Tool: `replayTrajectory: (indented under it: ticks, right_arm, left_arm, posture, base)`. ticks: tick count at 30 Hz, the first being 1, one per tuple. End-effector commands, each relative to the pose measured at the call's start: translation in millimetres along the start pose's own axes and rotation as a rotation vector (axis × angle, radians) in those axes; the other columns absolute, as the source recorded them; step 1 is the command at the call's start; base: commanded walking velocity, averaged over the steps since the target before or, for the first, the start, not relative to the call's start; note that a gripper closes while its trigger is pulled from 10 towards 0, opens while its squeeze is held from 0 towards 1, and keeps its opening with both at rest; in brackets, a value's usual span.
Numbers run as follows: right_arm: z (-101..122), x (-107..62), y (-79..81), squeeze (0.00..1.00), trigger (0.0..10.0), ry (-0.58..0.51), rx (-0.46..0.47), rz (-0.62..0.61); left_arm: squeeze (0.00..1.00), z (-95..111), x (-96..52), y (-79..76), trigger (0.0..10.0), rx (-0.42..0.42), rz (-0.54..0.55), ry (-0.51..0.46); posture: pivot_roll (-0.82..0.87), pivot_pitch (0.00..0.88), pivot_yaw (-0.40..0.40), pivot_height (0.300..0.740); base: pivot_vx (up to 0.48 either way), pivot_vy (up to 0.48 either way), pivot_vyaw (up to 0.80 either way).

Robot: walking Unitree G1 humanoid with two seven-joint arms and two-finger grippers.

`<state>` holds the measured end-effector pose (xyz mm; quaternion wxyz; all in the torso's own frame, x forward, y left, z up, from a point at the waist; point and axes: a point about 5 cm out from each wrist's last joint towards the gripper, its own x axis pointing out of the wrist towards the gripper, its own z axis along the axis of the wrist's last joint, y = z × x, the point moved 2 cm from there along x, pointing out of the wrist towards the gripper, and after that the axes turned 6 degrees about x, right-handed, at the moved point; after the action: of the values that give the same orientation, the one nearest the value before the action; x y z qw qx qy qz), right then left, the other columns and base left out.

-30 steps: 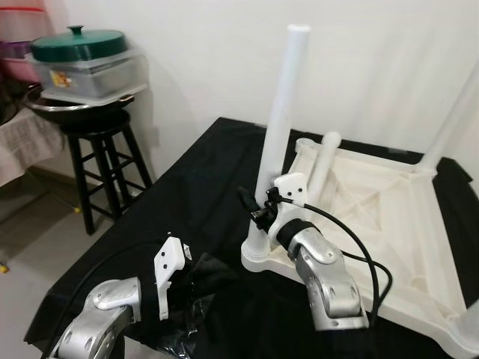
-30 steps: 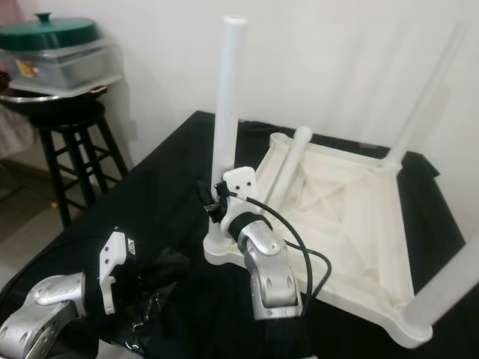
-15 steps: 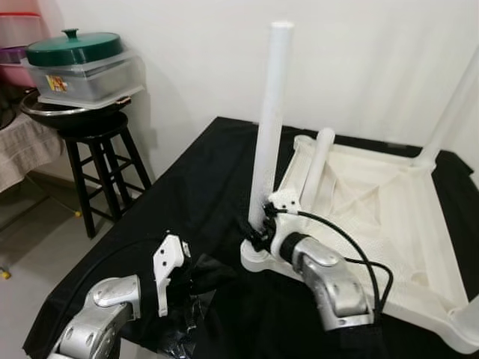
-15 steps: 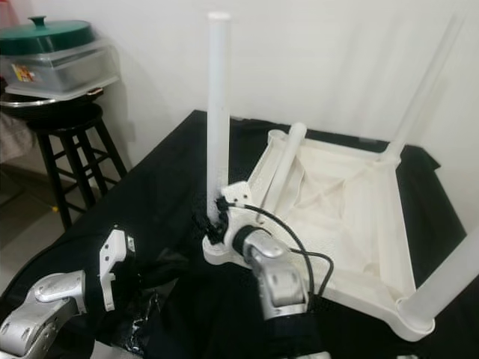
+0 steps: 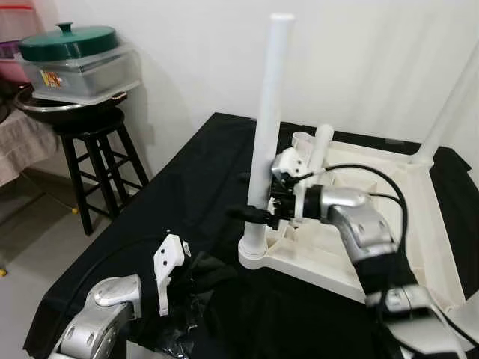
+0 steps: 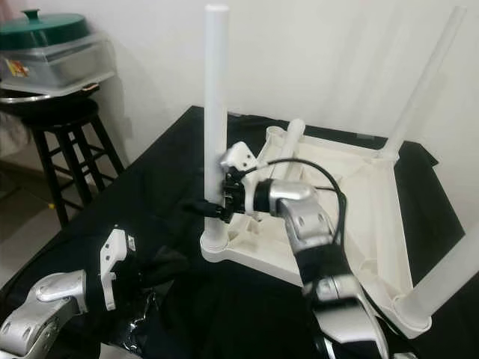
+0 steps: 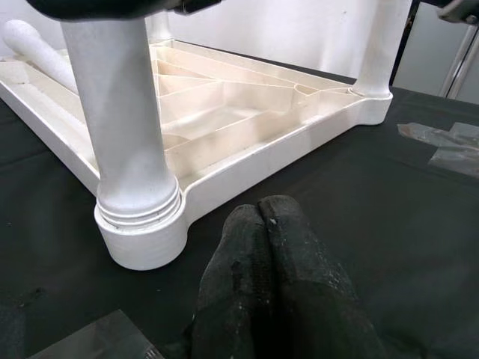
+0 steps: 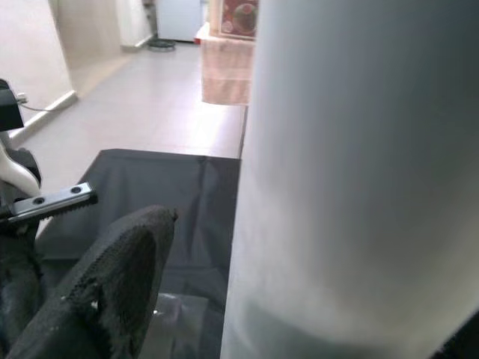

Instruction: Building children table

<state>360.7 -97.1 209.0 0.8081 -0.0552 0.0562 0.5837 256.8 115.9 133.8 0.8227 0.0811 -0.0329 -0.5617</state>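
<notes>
The white children's table (image 5: 322, 258) lies upside down on the black cloth. A white leg (image 5: 266, 112) stands upright in its near-left corner socket (image 7: 142, 232). My right gripper (image 5: 258, 213) is at the lower part of that leg, open. One finger (image 8: 112, 292) is a little apart from the leg (image 8: 359, 187), and the other is hidden behind it. My left gripper (image 7: 262, 247) is held shut above the cloth just in front of the socket, holding nothing. A loose leg (image 5: 322, 149) lies inside the tabletop. Two more legs (image 6: 423, 82) stand in the far-right and near-right corners.
A black stool (image 5: 93, 149) at the left carries a metal bowl and a lidded container with a green lid (image 5: 67, 41). Crumpled clear plastic wrap (image 5: 176, 329) lies on the cloth by my left arm. The cloth's left edge drops to the floor.
My right gripper has risen from the leg's base to a bit higher on the leg, and the arm has swung round to the right. The leg now stands straighter. The left arm is still.
</notes>
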Motion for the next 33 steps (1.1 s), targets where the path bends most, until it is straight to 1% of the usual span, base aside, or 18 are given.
replayTrajectory:
  ticks: [1,2,5,13,17,18,21,22,23,24,25,26,27,28,29,30,31,33]
  right_arm:
    - [5.4,4.0,3.3,0.00,0.0,-0.011,0.016,0.091]
    - [5.4,4.0,3.3,0.00,0.0,-0.011,0.016,0.091]
    - [5.3,2.6,4.6,0.00,0.0,-0.019,0.046,0.172]
    - [1.5,-1.8,-0.9,0.00,0.0,-0.042,0.066,0.194]
    - [-2.1,-5.1,-0.7,0.00,0.0,-0.051,0.070,0.190]
    - [-10.5,-7.9,-1.2,0.00,0.0,-0.067,0.068,0.088]
    - [-10.5,-7.9,-1.2,0.00,0.0,-0.067,0.068,0.088]
    - [-16.3,-10.6,-1.8,0.00,0.0,-0.078,0.066,0.013]
    - [-16.3,-10.6,-1.8,0.00,0.0,-0.078,0.066,0.013]
    - [-36.0,-2.3,-8.9,0.00,0.0,-0.136,0.249,-0.505]
    - [-64.9,4.2,14.6,0.00,0.0,-0.108,0.359,-0.755]
    - [-64.9,4.2,14.6,0.00,0.0,-0.108,0.359,-0.755]
    - [-68.8,6.6,26.7,0.00,0.0,-0.075,0.358,-0.865]
    - [-68.8,6.6,26.7,0.00,0.0,-0.075,0.358,-0.865]
    - [-71.6,7.3,29.9,0.00,0.0,-0.044,0.349,-0.913]
    - [-71.6,7.3,29.9,0.00,0.0,-0.044,0.349,-0.913]
    - [-74.7,14.5,26.6,0.00,0.0,-0.001,0.310,-0.838]
    - [-76.4,17.4,27.1,0.00,0.0,0.012,0.304,-0.824]
  left_arm:
    - [0.00,-0.3,-0.1,-3.1,10.0,-0.007,-0.004,-0.002]
    - [0.00,-0.3,-0.1,-3.1,10.0,-0.007,-0.004,-0.002]
    - [0.00,-0.3,-0.3,-3.9,10.0,-0.008,-0.007,-0.001]
    - [0.00,-0.5,-0.9,-4.1,10.0,-0.011,-0.006,-0.001]
    - [0.00,-0.5,-0.8,-4.1,10.0,-0.012,-0.007,-0.001]
    - [0.00,-0.4,-1.0,-4.2,10.0,-0.012,-0.007,-0.001]
    - [0.00,-0.4,-1.0,-4.2,10.0,-0.012,-0.007,-0.001]
    - [0.00,-0.3,-1.1,-4.3,10.0,-0.013,-0.007,-0.001]
    - [0.00,-0.3,-1.1,-4.3,10.0,-0.013,-0.007,-0.001]
    - [0.00,-0.3,-3.0,-4.0,10.0,-0.012,-0.007,0.002]
    - [0.00,-0.7,-4.9,-3.1,10.0,-0.013,-0.007,0.006]
    - [0.00,-0.7,-4.9,-3.1,10.0,-0.013,-0.007,0.006]
    - [0.00,-2.4,-6.5,-2.1,10.0,-0.015,-0.009,0.013]
    - [0.00,-2.4,-6.5,-2.1,10.0,-0.015,-0.009,0.013]
    - [0.00,-3.5,-7.2,-0.8,10.0,-0.019,-0.009,0.016]
    - [0.00,-3.5,-7.2,-0.8,10.0,-0.019,-0.009,0.016]
    - [0.00,-4.9,-7.0,1.0,10.0,-0.025,-0.009,0.017]
    - [0.00,-5.0,-7.1,1.6,10.0,-0.025,-0.008,0.018]
  posture:
    - [-0.05,0.000,-0.067,0.740]
    - [-0.05,0.000,-0.067,0.740]
    - [-0.04,0.000,-0.068,0.740]
    - [-0.05,0.000,-0.062,0.740]
    - [-0.05,0.000,-0.062,0.740]
    - [-0.06,0.000,-0.066,0.740]
    - [-0.06,0.000,-0.066,0.740]
    - [-0.06,0.000,-0.066,0.740]
    - [-0.06,0.000,-0.066,0.740]
    - [-0.04,0.000,-0.077,0.740]
    - [-0.04,0.000,-0.048,0.740]
    - [-0.04,0.000,-0.048,0.740]
    - [-0.06,0.000,-0.034,0.740]
    - [-0.06,0.000,-0.034,0.740]
    - [-0.06,0.000,-0.041,0.740]
    - [-0.06,0.000,-0.041,0.740]
    - [-0.04,0.000,-0.053,0.740]
    - [-0.03,0.000,-0.058,0.740]
  base:
    - [0.000,0.000,0.00]
    - [0.000,0.000,0.00]
    - [0.000,0.000,0.00]
    - [0.000,0.000,0.00]
    - [0.000,0.000,0.00]
    - [0.000,0.000,0.00]
    - [0.000,0.000,0.00]
    - [0.000,0.000,0.00]
    - [0.000,0.000,0.00]
    - [0.000,0.000,0.00]
    - [0.000,0.000,0.00]
    - [0.000,0.000,0.00]
    - [0.000,0.000,0.00]
    - [0.000,0.000,0.00]
    - [0.000,0.000,0.00]
    - [0.000,0.000,0.00]
    - [0.000,0.000,0.00]
    - [0.000,0.000,0.00]
